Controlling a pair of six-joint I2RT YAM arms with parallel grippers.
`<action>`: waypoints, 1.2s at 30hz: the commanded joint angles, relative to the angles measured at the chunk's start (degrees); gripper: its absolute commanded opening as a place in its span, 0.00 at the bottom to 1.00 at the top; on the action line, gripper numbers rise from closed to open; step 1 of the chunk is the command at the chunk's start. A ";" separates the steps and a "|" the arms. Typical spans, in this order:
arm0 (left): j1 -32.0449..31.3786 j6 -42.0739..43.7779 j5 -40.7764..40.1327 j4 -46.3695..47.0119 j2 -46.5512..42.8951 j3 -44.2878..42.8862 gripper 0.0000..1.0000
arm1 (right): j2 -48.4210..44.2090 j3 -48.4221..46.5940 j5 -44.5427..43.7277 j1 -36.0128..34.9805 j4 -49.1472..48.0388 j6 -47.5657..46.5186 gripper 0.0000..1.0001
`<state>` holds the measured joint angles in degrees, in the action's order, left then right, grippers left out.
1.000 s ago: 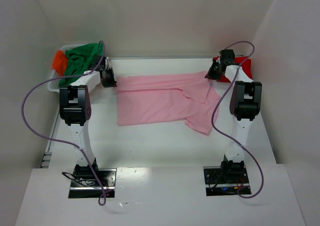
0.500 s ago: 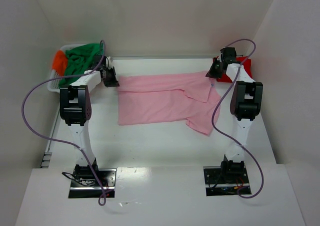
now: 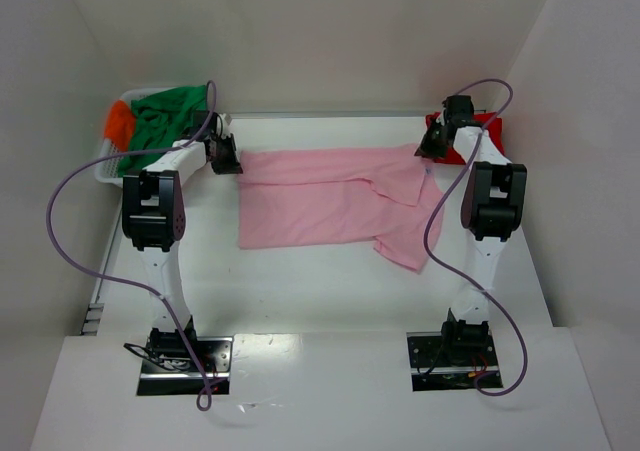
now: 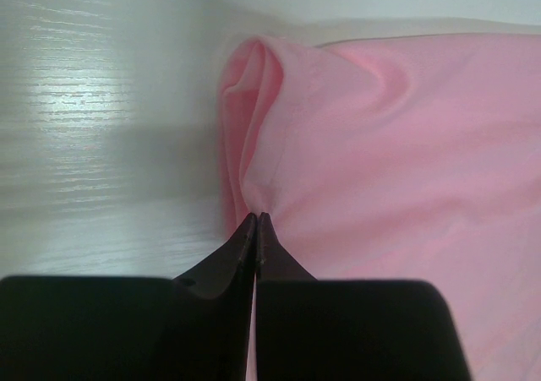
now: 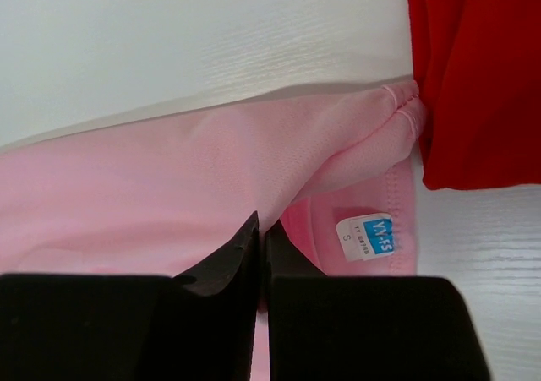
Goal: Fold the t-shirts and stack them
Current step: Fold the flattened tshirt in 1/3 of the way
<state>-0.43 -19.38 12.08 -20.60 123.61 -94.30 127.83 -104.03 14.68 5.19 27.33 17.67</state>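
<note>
The pink shirt point(image 3: 335, 196) lies spread along the tabletop's far edge. The left gripper point(image 4: 258, 220) is clamped on the shirt's left end. The right gripper point(image 5: 262, 229) is clamped on its collar, beside the red shirt point(image 5: 482, 77).

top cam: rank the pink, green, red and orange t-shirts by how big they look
1. pink t-shirt, spread out flat, by far the largest.
2. green t-shirt, bunched up.
3. red t-shirt and orange t-shirt: both small, partly hidden patches, too alike to rank.
</note>
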 commanded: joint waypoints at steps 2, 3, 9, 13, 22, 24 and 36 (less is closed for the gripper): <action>0.16 0.92 -1.96 0.12 -2.15 -1.32 0.00 | -1.53 -0.57 -3.86 0.87 2.11 -1.32 0.05; 0.16 0.92 -1.97 0.12 -2.15 -1.32 0.00 | -1.53 -0.04 -4.48 1.48 2.72 -1.32 0.04; 0.16 0.30 -0.83 0.12 -1.62 -1.32 0.00 | -2.05 1.10 -3.34 2.72 1.50 -1.32 0.20; 0.16 0.30 0.31 0.12 -1.62 -1.32 0.00 | -2.06 1.11 -2.29 2.72 1.50 -1.32 0.32; 0.16 0.83 2.16 0.12 -0.57 -1.32 0.00 | -3.11 5.23 3.60 2.72 -0.87 -0.80 0.42; 0.16 0.83 2.16 0.12 -0.57 -1.32 0.00 | -3.64 6.64 4.31 2.72 -1.40 -0.27 0.42; 0.16 0.83 1.63 0.12 -0.04 -1.32 0.00 | -5.75 9.72 2.37 2.72 -2.02 0.26 0.00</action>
<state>-0.43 -19.44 12.97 -20.84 123.63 -94.30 126.67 -94.89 18.06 7.77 26.63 17.76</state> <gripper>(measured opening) 0.007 0.046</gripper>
